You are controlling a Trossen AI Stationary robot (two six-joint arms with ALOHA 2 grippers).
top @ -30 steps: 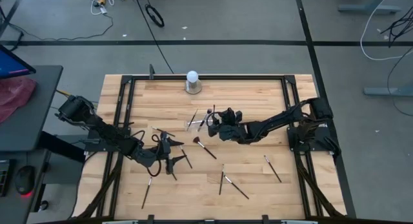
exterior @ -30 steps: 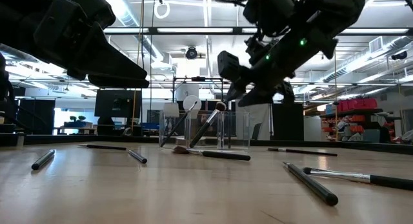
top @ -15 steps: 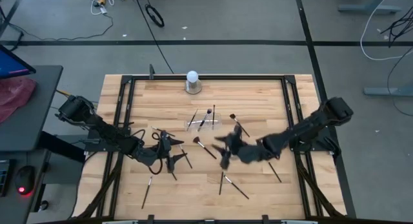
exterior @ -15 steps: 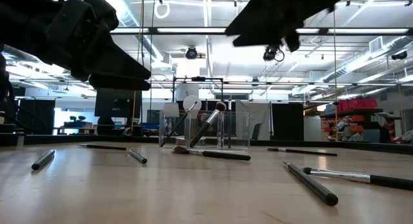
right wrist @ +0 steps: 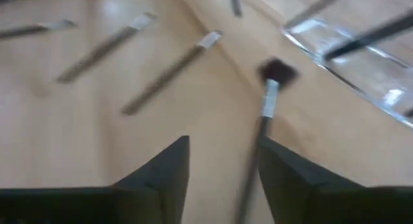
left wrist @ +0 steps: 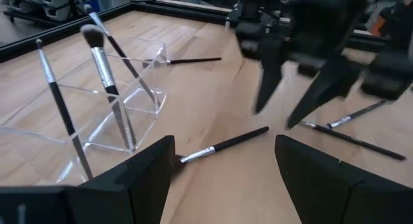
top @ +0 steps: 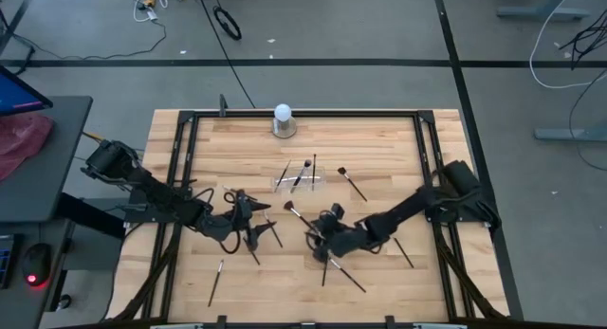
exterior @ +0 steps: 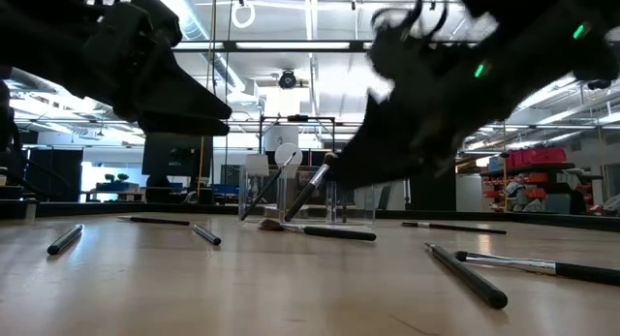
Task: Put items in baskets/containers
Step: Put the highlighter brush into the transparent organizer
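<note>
The clear holder (top: 302, 178) stands at the table's middle with three dark brushes leaning in it; it also shows in the low view (exterior: 334, 198) and the left wrist view (left wrist: 122, 114). Several brushes lie flat on the wood, among them one with a reddish tip (top: 302, 218) and a crossed pair (top: 334, 266). My right gripper (top: 321, 236) is open, low over the table just near of the reddish-tipped brush; that dark-tipped brush (right wrist: 266, 114) runs beside one finger. My left gripper (top: 248, 225) is open and empty, left of it (left wrist: 222, 179).
A white ball on a grey round base (top: 283, 120) stands at the far edge. More loose brushes lie at the near left (top: 216, 282), near right (top: 401, 248) and right of the holder (top: 353, 183). A black frame (top: 417, 130) runs along the table's sides.
My right gripper has left the holder and swung toward the table's near edge and down, ending low over the brushes in front of the holder. The brushes in the holder stay leaning as before.
</note>
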